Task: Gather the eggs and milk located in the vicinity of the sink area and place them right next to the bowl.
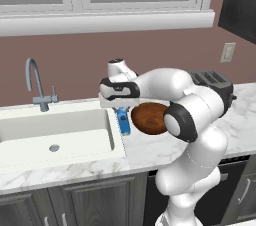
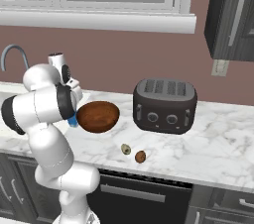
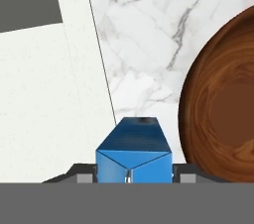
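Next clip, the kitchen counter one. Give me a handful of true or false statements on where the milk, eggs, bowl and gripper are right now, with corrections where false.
1. The gripper is shut on the milk carton. True.
2. The milk carton is inside the sink basin. False: it is over the marble counter, between the sink's edge and the wooden bowl.
3. Both eggs lie on the counter in front of the bowl. True: the pale egg and the brown egg lie close together there.
4. The eggs are inside the bowl. False: they are on the counter, outside it.
5. The toaster stands beside the bowl, on the side away from the sink. True.
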